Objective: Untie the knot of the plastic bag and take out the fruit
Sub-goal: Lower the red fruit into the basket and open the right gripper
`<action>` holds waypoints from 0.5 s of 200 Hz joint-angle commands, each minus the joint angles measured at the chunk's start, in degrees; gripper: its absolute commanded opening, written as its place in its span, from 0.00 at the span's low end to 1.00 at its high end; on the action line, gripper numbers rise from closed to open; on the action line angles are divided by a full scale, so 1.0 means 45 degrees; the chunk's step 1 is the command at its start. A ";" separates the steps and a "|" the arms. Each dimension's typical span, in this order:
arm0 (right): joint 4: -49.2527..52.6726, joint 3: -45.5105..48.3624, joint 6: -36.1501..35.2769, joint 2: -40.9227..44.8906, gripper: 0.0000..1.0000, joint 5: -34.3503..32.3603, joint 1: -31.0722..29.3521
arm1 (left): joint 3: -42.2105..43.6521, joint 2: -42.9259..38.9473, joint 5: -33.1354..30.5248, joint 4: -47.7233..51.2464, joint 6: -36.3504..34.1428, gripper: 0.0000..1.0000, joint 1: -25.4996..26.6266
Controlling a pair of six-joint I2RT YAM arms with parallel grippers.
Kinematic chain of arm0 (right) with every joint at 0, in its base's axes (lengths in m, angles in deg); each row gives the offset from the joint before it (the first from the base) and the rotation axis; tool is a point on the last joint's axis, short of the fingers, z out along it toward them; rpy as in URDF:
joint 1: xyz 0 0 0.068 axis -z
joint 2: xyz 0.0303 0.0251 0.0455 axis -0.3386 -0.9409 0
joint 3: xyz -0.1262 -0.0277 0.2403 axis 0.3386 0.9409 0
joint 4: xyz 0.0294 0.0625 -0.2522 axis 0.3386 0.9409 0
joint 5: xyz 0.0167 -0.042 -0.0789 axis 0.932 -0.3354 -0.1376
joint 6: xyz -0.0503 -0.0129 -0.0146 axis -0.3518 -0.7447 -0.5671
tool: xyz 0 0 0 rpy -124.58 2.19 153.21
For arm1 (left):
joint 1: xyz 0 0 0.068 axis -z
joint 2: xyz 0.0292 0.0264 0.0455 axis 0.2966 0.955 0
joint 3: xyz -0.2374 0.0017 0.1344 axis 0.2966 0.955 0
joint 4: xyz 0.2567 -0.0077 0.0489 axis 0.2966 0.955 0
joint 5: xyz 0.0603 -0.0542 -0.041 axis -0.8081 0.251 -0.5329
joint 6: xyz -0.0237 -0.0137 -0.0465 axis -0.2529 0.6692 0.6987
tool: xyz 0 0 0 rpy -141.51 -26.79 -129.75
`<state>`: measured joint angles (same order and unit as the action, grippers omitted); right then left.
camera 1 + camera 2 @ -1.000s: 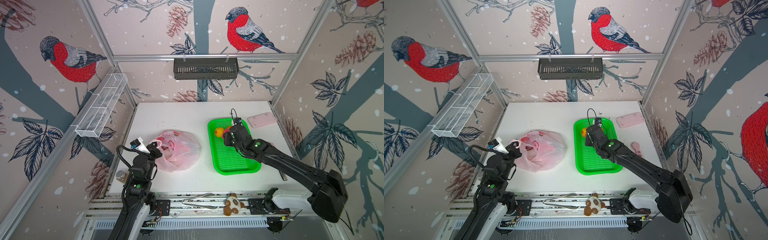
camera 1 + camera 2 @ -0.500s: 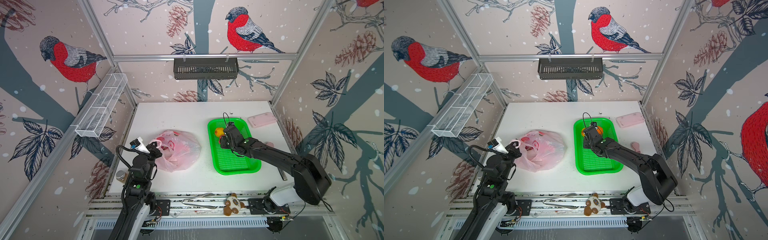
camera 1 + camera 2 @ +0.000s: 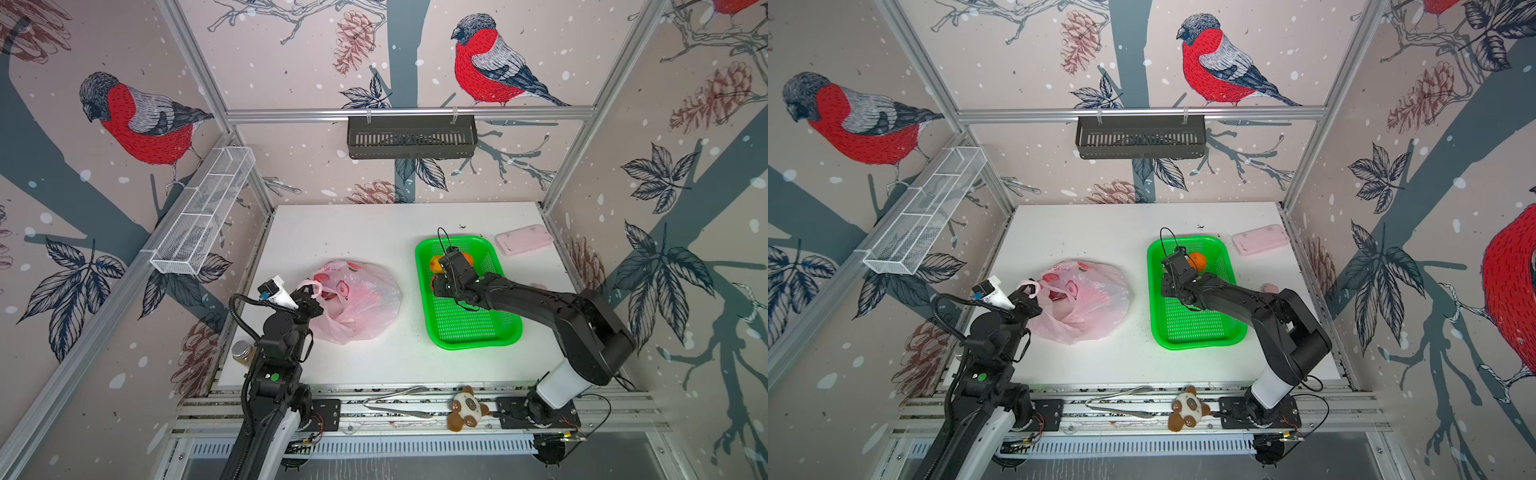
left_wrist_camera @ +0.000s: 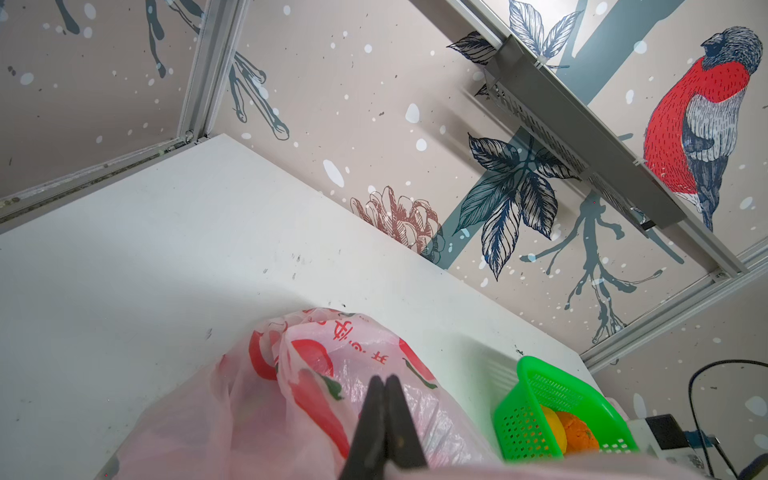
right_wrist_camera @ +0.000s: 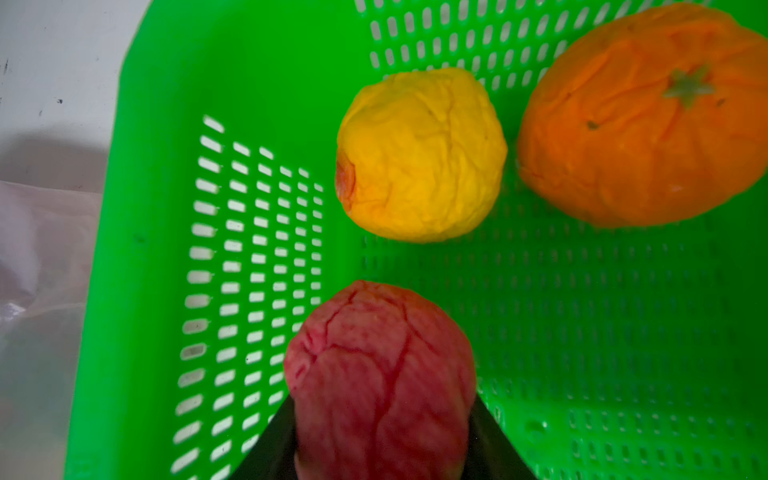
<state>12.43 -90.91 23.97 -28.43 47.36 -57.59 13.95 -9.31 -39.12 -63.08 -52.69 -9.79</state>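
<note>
Here, the red fruit (image 5: pixel 380 374), bumpy and veined, sits clamped between the jaws of the right gripper (image 5: pixel 380 432), over the perforated floor of the green basket (image 5: pixel 137 249). Toward the basket's far end lie a yellow citrus (image 5: pixel 419 153) and an orange (image 5: pixel 640 120), just beside each other but not touching. In both top views the plastic bag (image 3: pixel 357 301) slumps on the white table (image 3: pixel 332 232) to the left of the basket, apart from it. Its mouth gapes on the side away from the basket, where the left gripper (image 4: pixel 384 382) meets its rim. That gripper's jaws are pressed together, and whether any film is caught between them cannot be told. A flat pink case (image 3: pixel 523 245) lies near the basket's far right corner. A plush toy (image 3: pixel 465 409) rests on the front rail, on the basket's near side.
</note>
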 commanded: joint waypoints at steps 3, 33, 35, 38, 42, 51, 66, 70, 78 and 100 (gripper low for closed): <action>-0.0410 -0.0192 -0.0008 -0.0285 0.43 0.0132 0.0068 | 0.0001 -0.0149 -0.0275 0.0089 0.0033 0.00 0.0001; -0.0518 -0.0290 -0.0009 -0.0634 0.49 0.0215 0.0158 | 0.0001 -0.0273 -0.0317 0.0276 0.0048 0.00 0.0001; -0.0529 -0.0291 -0.0009 -0.0657 0.49 0.0220 0.0178 | 0.0001 -0.0284 -0.0319 0.0280 0.0048 0.00 0.0001; -0.0553 -0.0305 -0.0018 -0.0678 0.50 0.0229 0.0178 | 0.0001 -0.0298 -0.0327 0.0286 0.0048 0.00 0.0001; -0.0560 -0.0310 -0.0026 -0.0717 0.51 0.0261 0.0200 | 0.0001 -0.0312 -0.0343 0.0296 0.0049 0.00 0.0001; -0.0622 -0.0310 -0.0028 -0.0779 0.53 0.0316 0.0226 | 0.0001 -0.0345 -0.0363 0.0323 0.0067 0.00 0.0001; -0.0688 -0.0330 -0.0062 -0.0820 0.56 0.0350 0.0264 | 0.0001 -0.0383 -0.0373 0.0401 0.0064 0.00 0.0004; -0.0711 -0.0344 -0.0067 -0.0839 0.57 0.0378 0.0259 | 0.0001 -0.0406 -0.0386 0.0412 0.0067 0.00 0.0002; -0.0723 -0.0366 -0.0086 -0.0877 0.59 0.0379 0.0274 | 0.0008 -0.0417 -0.0403 0.0419 0.0067 0.00 0.0001; -0.0733 -0.0410 -0.0106 -0.0965 0.63 0.0421 0.0296 | 0.0001 -0.0427 -0.0419 0.0475 0.0067 0.00 0.0001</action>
<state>10.33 -92.20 23.76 -32.28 48.87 -56.33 14.00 -11.06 -40.38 -60.57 -52.67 -9.79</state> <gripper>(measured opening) 0.615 0.048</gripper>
